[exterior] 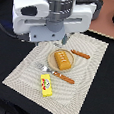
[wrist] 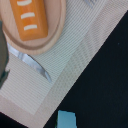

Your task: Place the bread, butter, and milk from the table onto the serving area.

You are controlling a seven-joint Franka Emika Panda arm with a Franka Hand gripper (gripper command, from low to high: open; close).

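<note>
Gripper: jaws open.
Bread (exterior: pixel 63 59): on plate (exterior: pixel 51 62), on placemat (exterior: pixel 85 81).
Butter (exterior: pixel 47 85): on placemat, near fork (exterior: pixel 56 74).
Milk (wrist: pixel 66 120): on dark table — cut off by frame edge.

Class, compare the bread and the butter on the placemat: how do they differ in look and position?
The bread is golden-orange with pale slashes; the butter is bright yellow with a red mark. The bread sits on the round plate; the butter lies directly on the placemat. The bread looks bulkier, the butter slimmer. Both are small, rectangular and lying flat.
</note>
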